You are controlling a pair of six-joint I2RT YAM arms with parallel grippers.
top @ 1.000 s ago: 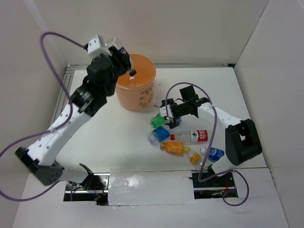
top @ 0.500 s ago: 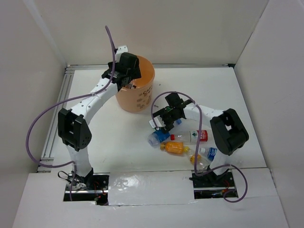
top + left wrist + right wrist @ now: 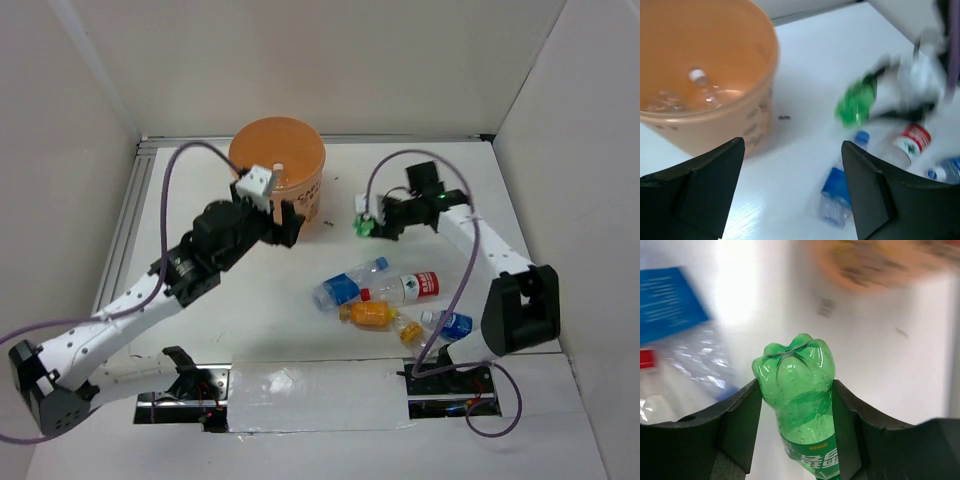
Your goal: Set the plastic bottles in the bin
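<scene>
A white table (image 3: 280, 320) inside white walls (image 3: 350, 60) carries plastic bottles (image 3: 400, 290) and the bin (image 3: 278, 165).

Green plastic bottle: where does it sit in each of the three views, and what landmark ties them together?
Top external: green plastic bottle right of centre, held by the right end effector.
Left wrist: upper right of centre, blurred.
Right wrist: centre, base up, between the fingers.
Shared landmark: round orange plastic bin, left in left wrist, blurred at top in right wrist.
</scene>
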